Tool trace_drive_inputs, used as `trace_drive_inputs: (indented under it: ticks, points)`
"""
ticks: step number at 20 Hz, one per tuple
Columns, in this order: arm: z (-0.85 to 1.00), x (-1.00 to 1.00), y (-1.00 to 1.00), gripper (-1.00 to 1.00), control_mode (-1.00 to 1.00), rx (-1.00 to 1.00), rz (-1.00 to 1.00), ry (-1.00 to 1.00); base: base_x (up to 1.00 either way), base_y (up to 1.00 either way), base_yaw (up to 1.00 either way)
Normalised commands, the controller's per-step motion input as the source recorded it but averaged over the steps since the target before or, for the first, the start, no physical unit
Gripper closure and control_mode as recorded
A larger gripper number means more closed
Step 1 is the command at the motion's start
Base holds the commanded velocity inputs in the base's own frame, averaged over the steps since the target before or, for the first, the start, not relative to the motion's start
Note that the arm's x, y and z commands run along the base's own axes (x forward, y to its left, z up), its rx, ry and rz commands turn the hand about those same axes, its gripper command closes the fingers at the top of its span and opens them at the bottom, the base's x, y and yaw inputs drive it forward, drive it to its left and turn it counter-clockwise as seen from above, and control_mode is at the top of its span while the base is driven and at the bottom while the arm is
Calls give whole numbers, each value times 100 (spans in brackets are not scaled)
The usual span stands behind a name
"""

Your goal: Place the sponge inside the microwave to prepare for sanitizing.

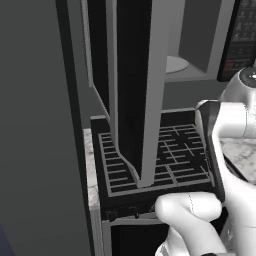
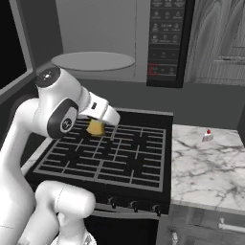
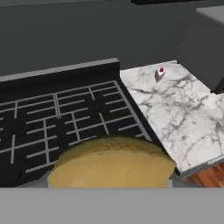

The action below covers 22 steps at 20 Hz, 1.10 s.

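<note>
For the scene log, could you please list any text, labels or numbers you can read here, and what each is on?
No text can be read.
microwave button panel: pale button marks and red marks, too blurred to read.
Small red-capped bottle on the marble counter: too small to show any label.

The white arm bends up from its base, elbow high, forearm angled down and forward, its tool (image 2: 97, 127) clamped on the sponge (image 2: 96, 128).
</note>
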Motion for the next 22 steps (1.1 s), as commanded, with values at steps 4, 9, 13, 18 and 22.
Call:
trace_drive_inputs:
  ticks: [4,9,13,18,22]
  points:
    - [7,2,0,100,-100,0,23,0,0,0,0]
    - [27,0,7,100,-100,1,26,0,0,0,0]
    - [54,0,29,100,-100,3,7,-1,0,0,0]
    - [48,0,32,100,-100,2,3,-7,0,0,0]
    - [48,0,22,100,-100,0,2,-13,0,0,0]
